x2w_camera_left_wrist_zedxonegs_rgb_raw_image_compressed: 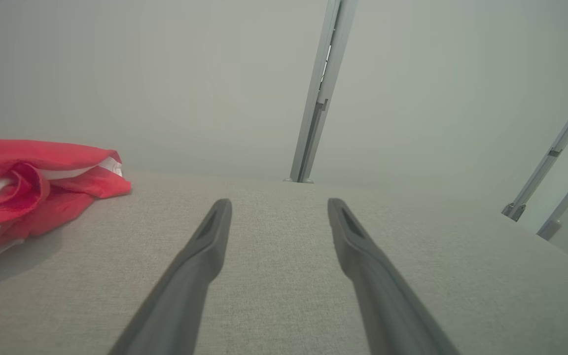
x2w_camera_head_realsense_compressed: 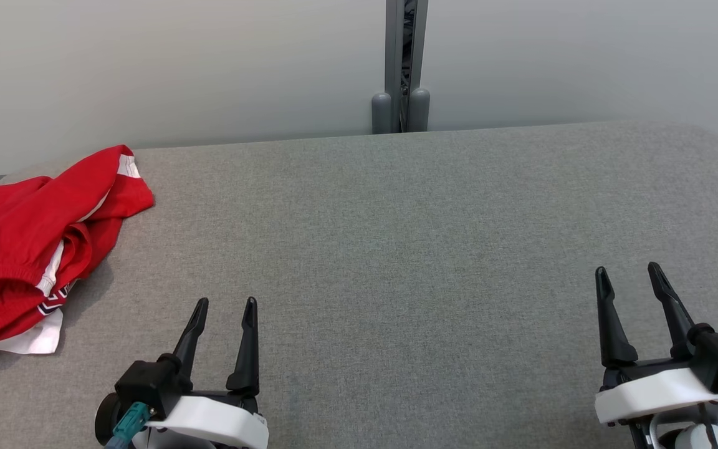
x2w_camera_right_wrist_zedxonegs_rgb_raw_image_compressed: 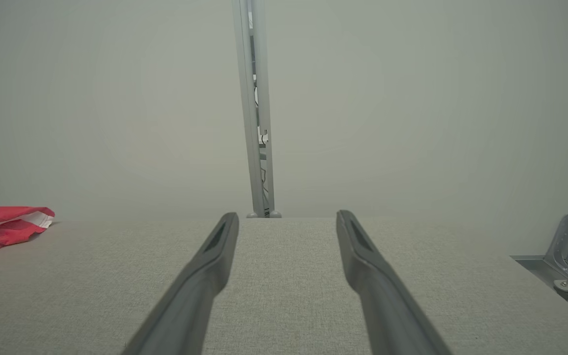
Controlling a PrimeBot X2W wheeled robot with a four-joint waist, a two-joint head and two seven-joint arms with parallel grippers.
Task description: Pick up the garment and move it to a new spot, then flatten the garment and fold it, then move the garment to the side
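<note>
Crumpled red-and-white fabric garment (x2w_camera_head_realsense_compressed: 28,243) lay at left edge of frame on grey felt-covered table (x2w_camera_head_realsense_compressed: 396,249). Left gripper (x2w_camera_head_realsense_compressed: 225,310) and right gripper (x2w_camera_head_realsense_compressed: 633,277) both spread, empty. Best reach left, pinch a thick fold.

Garment (x2w_camera_head_realsense_compressed: 16,243), red with white trim: ran off the head view's left edge; full outline and kind could not be told.
Emblem (x2w_camera_head_realsense_compressed: 53,302), dark and white, low on it: half tucked under a red fold, unreadable.
Table (x2w_camera_head_realsense_compressed: 396,249), grey-covered: near edge fell below the head view's bottom; left end lay under the red folds.
Post (x2w_camera_head_realsense_compressed: 393,62), grey, behind it: top cut by the upper edge; contents of its slot too small to make out.
Left gripper (x2w_camera_head_realsense_compressed: 225,304): wrist cut by the bottom edge.
Right gripper (x2w_camera_head_realsense_compressed: 628,269): wrist cut by the bottom and right edges.
</note>
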